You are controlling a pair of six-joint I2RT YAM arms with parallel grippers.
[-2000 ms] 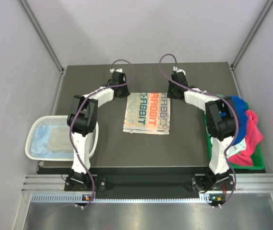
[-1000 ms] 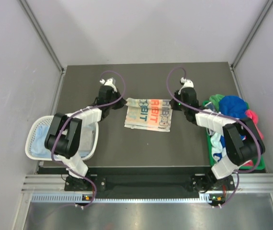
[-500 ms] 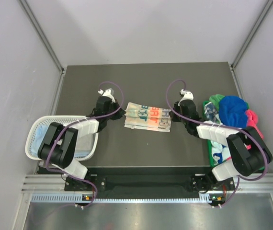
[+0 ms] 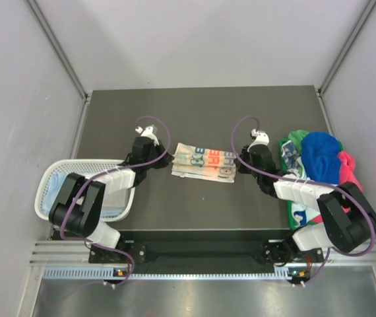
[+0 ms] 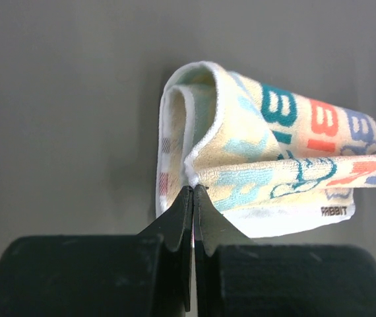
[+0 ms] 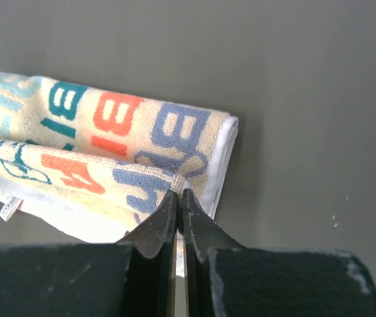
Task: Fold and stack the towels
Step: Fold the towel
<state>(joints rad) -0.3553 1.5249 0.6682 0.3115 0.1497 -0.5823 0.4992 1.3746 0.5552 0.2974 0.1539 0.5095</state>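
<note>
Over the last two seconds I have drawn the far edge of the printed towel [image 4: 203, 162] toward me, so it now lies as a narrow doubled strip in the middle of the bench [image 4: 194, 109]. My left hand [image 5: 192, 193] and right hand [image 6: 178, 195] are each pinched closed on a corner of its upper layer. I judge this fold nearly laid, with only the release left.

Booth interior, seen from above: a dark grey table [image 4: 201, 112] fills the centre, with pale walls [image 4: 201, 39] rising from 9 round to 3 o'clock. A white plastic mesh basket [image 4: 41, 191] sits at the table's 8 o'clock edge. An aluminium rail [image 4: 201, 254] borders the table at 6 o'clock, with a steel sheet [image 4: 201, 297] beyond it.
</note>
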